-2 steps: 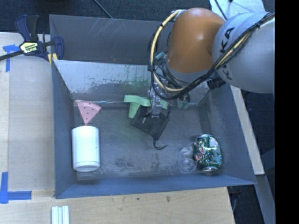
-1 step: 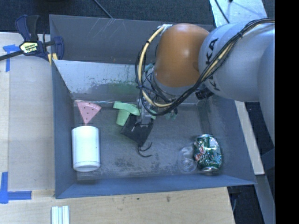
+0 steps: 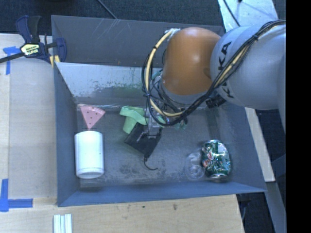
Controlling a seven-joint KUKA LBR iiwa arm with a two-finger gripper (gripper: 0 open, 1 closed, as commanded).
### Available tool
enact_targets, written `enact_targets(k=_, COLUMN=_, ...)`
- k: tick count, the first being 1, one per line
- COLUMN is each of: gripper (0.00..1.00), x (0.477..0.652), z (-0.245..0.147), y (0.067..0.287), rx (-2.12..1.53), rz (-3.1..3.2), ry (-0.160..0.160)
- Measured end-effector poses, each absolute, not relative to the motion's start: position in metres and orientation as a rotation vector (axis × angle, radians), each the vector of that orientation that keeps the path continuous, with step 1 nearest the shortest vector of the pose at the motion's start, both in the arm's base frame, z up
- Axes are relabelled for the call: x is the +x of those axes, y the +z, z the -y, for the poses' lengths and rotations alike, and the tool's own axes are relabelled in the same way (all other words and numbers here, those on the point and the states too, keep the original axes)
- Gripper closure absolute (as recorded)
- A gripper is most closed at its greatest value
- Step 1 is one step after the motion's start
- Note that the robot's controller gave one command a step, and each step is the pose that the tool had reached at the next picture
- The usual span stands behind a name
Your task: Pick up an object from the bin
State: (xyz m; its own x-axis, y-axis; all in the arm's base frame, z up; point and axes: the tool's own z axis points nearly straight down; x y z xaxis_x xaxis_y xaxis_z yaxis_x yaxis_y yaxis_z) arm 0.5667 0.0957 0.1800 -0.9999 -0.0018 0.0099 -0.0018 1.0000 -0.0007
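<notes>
My gripper [image 3: 154,122] comes down in the middle of the bin, mostly hidden under the arm's orange cover. Its tip is right over the upper end of a flat black object [image 3: 142,143] that lies slanted on the floor with a thin black cord trailing from its lower end. Just left of the gripper lies a crumpled light green piece [image 3: 130,117], touching the black object's top edge.
A pink triangular piece [image 3: 92,115] lies at the back left, with a white cylinder [image 3: 89,153] on its side below it. At the front right are a crushed green can [image 3: 215,160] and a clear plastic piece [image 3: 195,165].
</notes>
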Motion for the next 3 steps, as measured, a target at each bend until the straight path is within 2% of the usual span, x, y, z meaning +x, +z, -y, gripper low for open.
enact_targets(k=1, gripper=1.0, x=0.582, z=-0.087, y=0.179, rx=0.079, rz=3.16, ry=-0.003)
enact_targets(k=2, gripper=1.0, x=0.565, z=-0.078, y=0.184, rx=0.101, rz=3.127, ry=0.003)
enact_targets(k=3, gripper=1.0, x=0.583, z=-0.086, y=0.177, rx=0.096, rz=3.159, ry=-0.002)
